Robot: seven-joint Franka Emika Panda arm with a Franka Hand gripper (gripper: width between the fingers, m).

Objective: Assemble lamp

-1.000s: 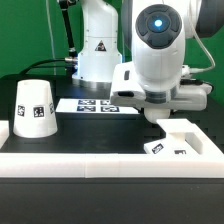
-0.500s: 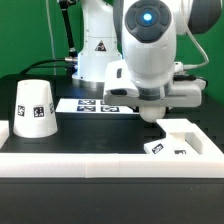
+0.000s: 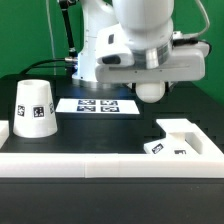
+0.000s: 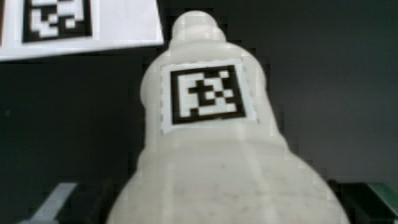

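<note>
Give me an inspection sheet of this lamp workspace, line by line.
Surface: black table, edged by a white rail.
Job's things: shade stands at the exterior view's left; base sits beside the rail at the right; bulb hangs in the air.
Clutter: nothing seen; only the marker board.
Grippers: gripper shut on the bulb, above the table.
Cables: dark cable behind the arm.
Surroundings: green backdrop.

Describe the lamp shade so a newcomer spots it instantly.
Find the long white rail along the front of the black table. Just behind it, at the exterior view's left, stands the shade: a white tapered cup, wide end down, tags on its side. It is the only tall part there; the neighbouring marker board lies flat.
</note>
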